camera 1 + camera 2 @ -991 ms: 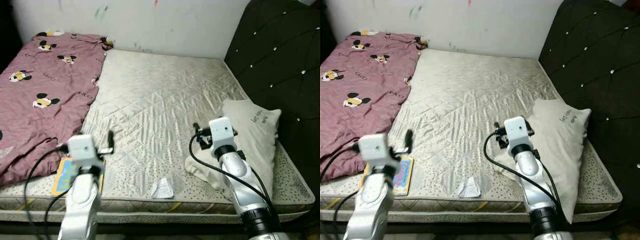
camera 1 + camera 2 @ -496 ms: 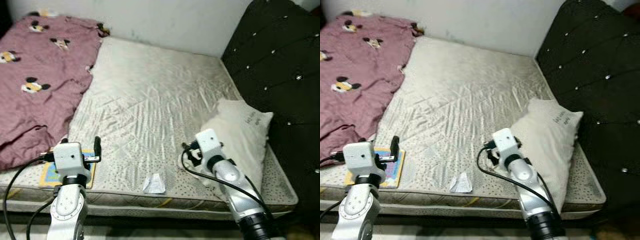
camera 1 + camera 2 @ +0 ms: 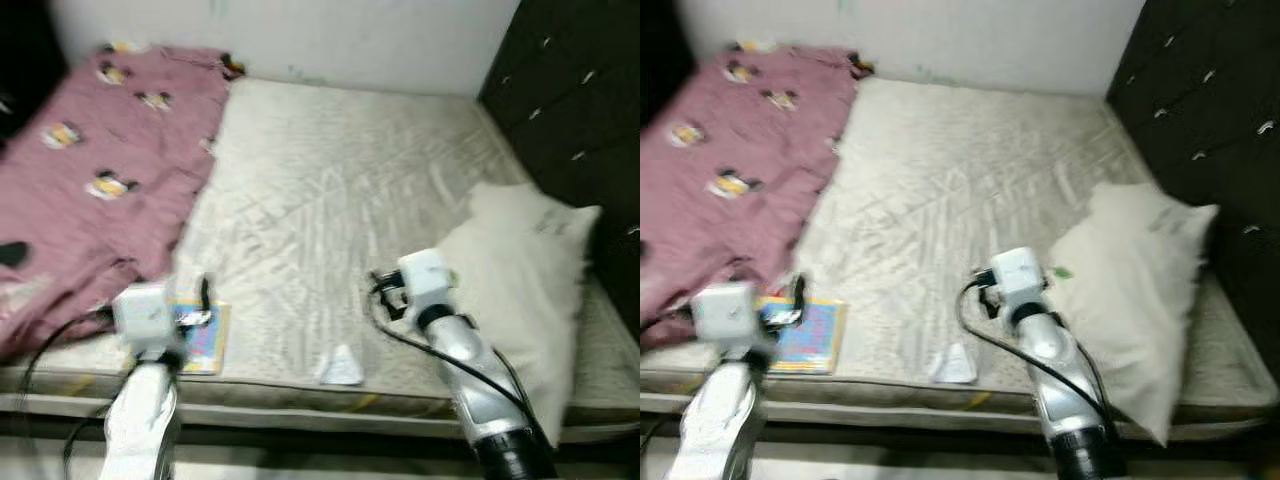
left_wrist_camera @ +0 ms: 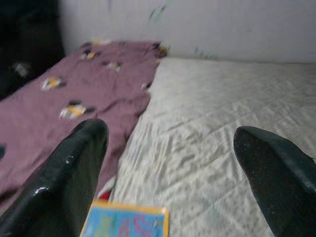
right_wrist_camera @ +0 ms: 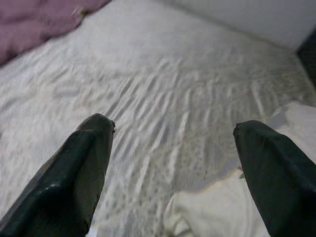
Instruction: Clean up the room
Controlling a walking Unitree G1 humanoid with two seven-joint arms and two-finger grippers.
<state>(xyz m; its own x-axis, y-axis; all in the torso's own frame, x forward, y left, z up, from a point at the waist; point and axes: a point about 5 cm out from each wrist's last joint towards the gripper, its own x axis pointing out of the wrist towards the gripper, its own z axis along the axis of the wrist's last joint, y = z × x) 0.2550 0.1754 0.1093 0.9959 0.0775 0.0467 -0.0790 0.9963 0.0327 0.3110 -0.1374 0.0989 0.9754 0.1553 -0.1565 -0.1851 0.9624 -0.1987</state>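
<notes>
A colourful flat book (image 3: 203, 336) lies near the mattress's front left edge, beside a maroon blanket (image 3: 100, 170) printed with cartoon mice. A crumpled white paper (image 3: 341, 367) rests near the front edge at the middle. My left gripper (image 4: 173, 168) is open, hovering well above the bed with nothing between its fingers. Over the mattress (image 5: 163, 98), at the pillow's left edge, my right gripper (image 5: 173, 182) is also open and empty. The eye views are blurred.
A cream pillow (image 3: 520, 270) leans against the black tufted headboard (image 3: 570, 90) on the right. A white wall (image 3: 350, 40) runs behind the bed. Bare quilted mattress (image 3: 340, 170) spans the middle. The bed's front edge (image 3: 300, 405) is close below my arms.
The camera has swung and the picture is now blurred, so the bed sits shifted in view. Both arms hold much the same pose, and nothing on the bed has moved.
</notes>
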